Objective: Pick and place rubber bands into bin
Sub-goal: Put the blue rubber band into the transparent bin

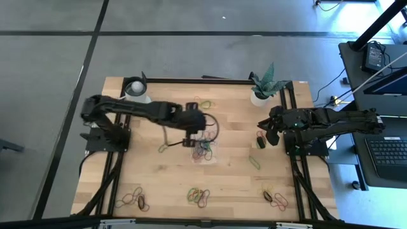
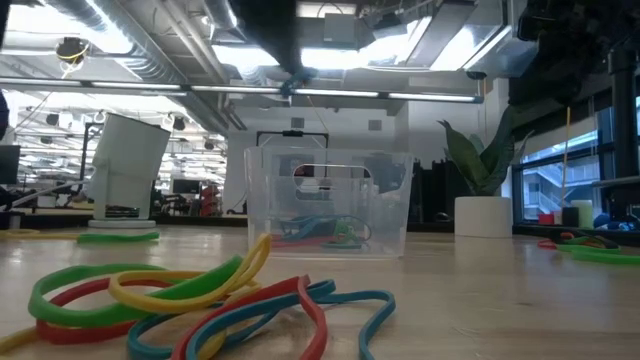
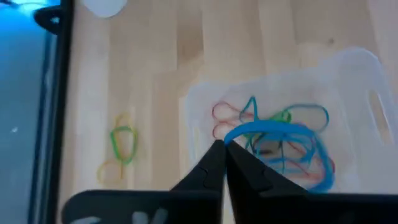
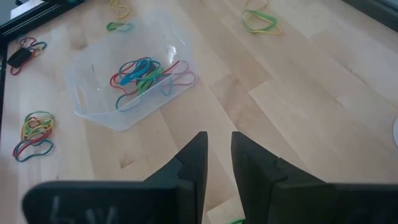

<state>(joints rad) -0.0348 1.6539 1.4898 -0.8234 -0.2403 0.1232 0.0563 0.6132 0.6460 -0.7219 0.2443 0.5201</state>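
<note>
Blue rubber band (image 3: 267, 129) pinched in left pincer (image 3: 224, 149) above bin (image 3: 348, 68); right pincer (image 4: 217, 146) narrowly parted, empty.

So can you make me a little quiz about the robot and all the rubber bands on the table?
1. True or false: the left gripper is shut on a blue rubber band above the bin.
2. What stands at the table's far corners? A) a white cup and a plant pot B) two boxes C) two bottles
3. Fill in: the right gripper holds ____.

Key: 1 true. 2 A. 3 nothing; its fingers stand slightly apart, with bare table between them, away from the bin.
</note>
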